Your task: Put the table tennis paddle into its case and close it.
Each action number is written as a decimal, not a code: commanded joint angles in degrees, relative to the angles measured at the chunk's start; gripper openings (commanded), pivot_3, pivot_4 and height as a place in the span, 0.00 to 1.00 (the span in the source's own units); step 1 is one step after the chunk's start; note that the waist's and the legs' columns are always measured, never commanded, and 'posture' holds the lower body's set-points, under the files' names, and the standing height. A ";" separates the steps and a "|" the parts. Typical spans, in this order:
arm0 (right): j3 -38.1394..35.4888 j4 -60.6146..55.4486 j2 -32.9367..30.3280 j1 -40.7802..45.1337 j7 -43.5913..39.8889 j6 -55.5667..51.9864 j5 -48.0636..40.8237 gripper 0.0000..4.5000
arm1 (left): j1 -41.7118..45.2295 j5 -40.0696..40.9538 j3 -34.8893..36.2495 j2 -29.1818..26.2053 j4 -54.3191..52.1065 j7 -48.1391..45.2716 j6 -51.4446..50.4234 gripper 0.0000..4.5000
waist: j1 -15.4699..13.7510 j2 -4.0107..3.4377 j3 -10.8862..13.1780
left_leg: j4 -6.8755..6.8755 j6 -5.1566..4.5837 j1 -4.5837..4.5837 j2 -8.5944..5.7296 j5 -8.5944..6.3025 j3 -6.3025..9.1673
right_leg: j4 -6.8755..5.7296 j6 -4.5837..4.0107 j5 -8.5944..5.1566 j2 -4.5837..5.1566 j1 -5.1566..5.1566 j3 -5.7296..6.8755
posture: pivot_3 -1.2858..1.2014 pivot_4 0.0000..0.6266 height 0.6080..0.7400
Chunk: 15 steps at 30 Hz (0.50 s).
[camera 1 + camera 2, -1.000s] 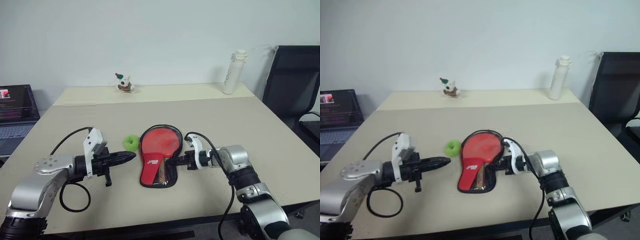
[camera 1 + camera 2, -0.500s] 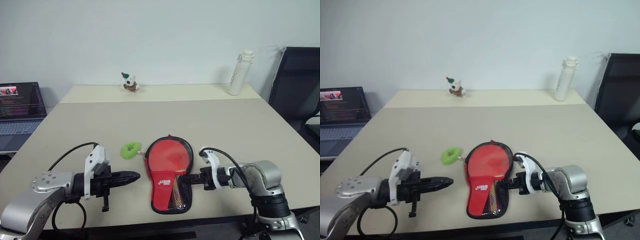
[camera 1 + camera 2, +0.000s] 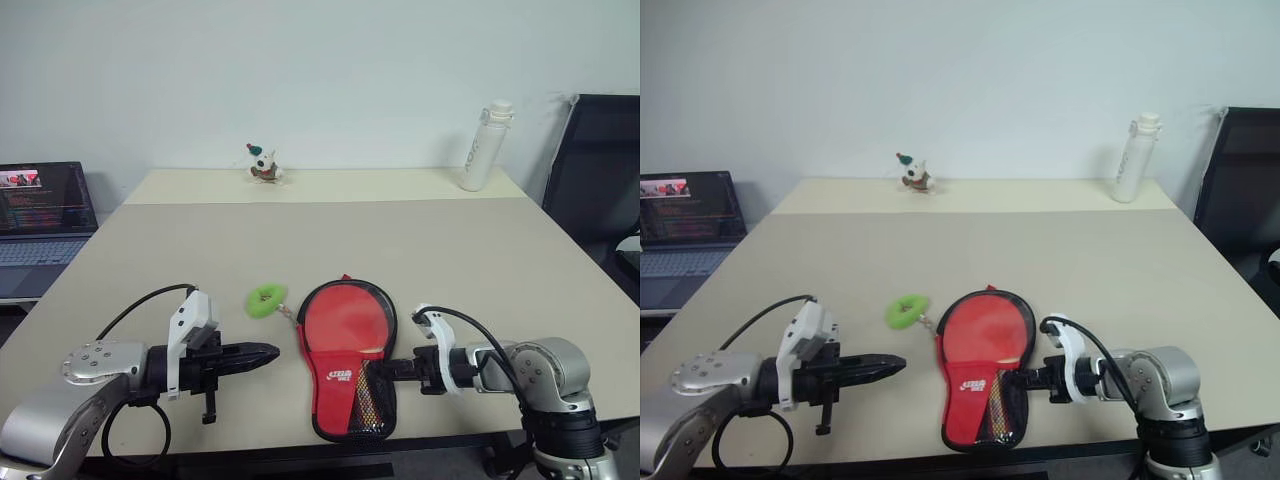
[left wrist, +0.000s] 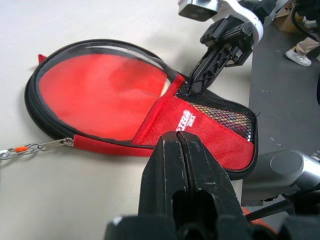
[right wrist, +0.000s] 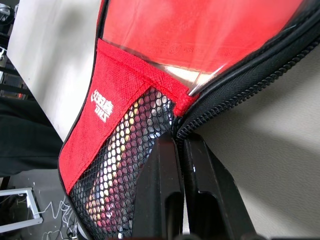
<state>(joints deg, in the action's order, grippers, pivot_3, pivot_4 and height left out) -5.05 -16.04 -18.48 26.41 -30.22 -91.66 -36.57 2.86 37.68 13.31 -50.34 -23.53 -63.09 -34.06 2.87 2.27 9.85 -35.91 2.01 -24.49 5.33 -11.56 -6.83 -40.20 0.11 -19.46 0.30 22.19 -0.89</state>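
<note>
Closing step in hand: paddle point(image 4: 102, 92) sits inside the case point(image 3: 345, 385) at the worktop's point(image 3: 430, 250) near edge, right gripper point(image 3: 385, 371) jaws shut at the zipper rim, left gripper point(image 3: 262, 353) shut and empty beside it; next, likely draw the zipper round.

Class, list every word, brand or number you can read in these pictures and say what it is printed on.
White logo on the case: two short lines of print, 红双喜 over DHS.
Grey vertical lettering on the white bottle: too small to read.
Text on the laptop screen: too small to read.
</note>
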 commanded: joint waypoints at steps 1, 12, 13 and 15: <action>-0.87 0.27 -0.26 1.51 2.09 -0.78 0.53 0.00 | 0.99 -0.40 0.69 -0.33 0.30 0.19 1.68 0.00 | -0.01 0.00 0.00 | 0.00 0.00 0.00 0.00 0.00 0.00 | 0.00 0.00 0.00 0.00 0.00 0.00 | 0.52 0.24 1.00; 3.85 -5.42 -13.91 -0.95 -3.69 6.82 -1.22 0.48 | 1.95 -2.46 0.77 1.05 3.03 3.89 3.09 0.00 | -0.87 -0.01 0.01 | -0.02 -0.03 -0.02 -0.02 -0.02 0.04 | 0.06 0.00 0.00 0.00 -0.03 0.03 | 0.52 0.24 1.00; 3.63 -6.13 -14.92 -1.03 -4.93 7.49 -2.27 0.57 | 2.20 -2.57 0.72 1.34 3.31 4.50 3.03 0.00 | -1.00 0.00 0.00 | -0.01 -0.04 -0.05 -0.03 -0.02 0.06 | 0.11 0.01 0.00 0.00 -0.03 0.05 | 0.52 0.24 1.00; 1.63 -6.44 -15.37 -0.27 -6.62 8.37 -4.35 0.72 | 3.02 -2.87 0.69 2.08 3.85 6.43 2.68 0.00 | -1.01 0.01 0.00 | -0.01 -0.06 -0.05 -0.01 -0.03 0.06 | 0.14 0.01 0.00 -0.01 -0.03 0.05 | 0.52 0.24 1.00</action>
<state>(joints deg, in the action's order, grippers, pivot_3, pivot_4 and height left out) -1.47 -20.19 -33.65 25.46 -34.88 -84.88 -38.39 4.41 35.01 13.23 -48.58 -19.30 -57.98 -32.02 1.86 2.28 9.84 -35.92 1.96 -24.54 5.34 -11.60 -6.76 -40.06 0.12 -19.45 0.27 22.16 -0.84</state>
